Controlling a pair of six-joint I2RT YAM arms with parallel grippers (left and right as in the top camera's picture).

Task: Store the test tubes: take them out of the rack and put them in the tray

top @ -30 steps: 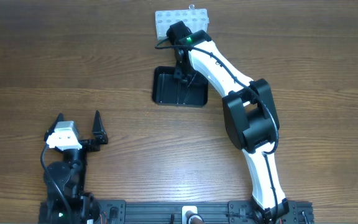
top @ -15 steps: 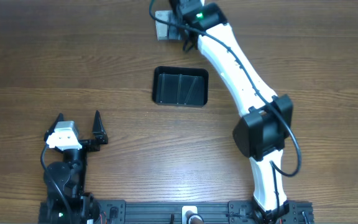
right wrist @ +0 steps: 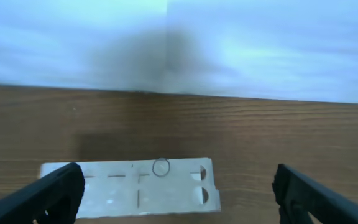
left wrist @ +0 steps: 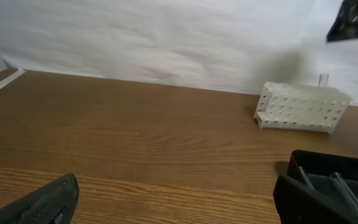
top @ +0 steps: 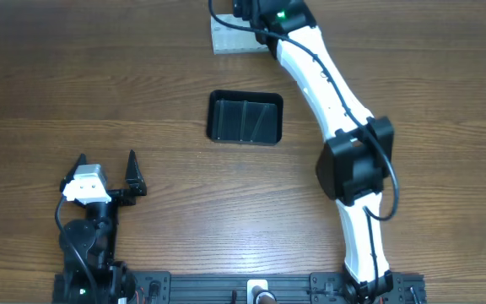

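Step in hand looks like a fetch. The right claw [right wrist: 176,177] hangs above the white perforated plastic rack [right wrist: 135,186] at the far edge of the table, fingers spread wide and holding nothing. Seen from its wrist, the open mouth of the 1 clear glass test tube [right wrist: 160,167] standing in the rack sits approx. btwn the 2 fingers. From the left wrist the same tube pokes upright out of the rack's top, near its far end. I can't make out any other tubes in the holes. The black rectangular plastic tray [top: 212,118] lies nearer the arms, apart from the rack, w/ a few clear tubes [left wrist: 344,190] already lying flat inside. I'd say at least 2, but can't count for sure, so the job seems well along. Next move, as I judge it: come straight down over the tube, close on its upper part, and draw it up vertically so it doesn't drag the light rack w/ it. Then carry it to the tray and lay it flat beside the others. Glass is slick and thin, so prob. a gentle squeeze. The left claw [top: 106,160] sits parked near its base, well apart from everything, fingers open and holding nothing. Table is brown wood-grain, smooth and flat. Behind the rack there's a plain white wall or backdrop w/ a soft shadow on it.
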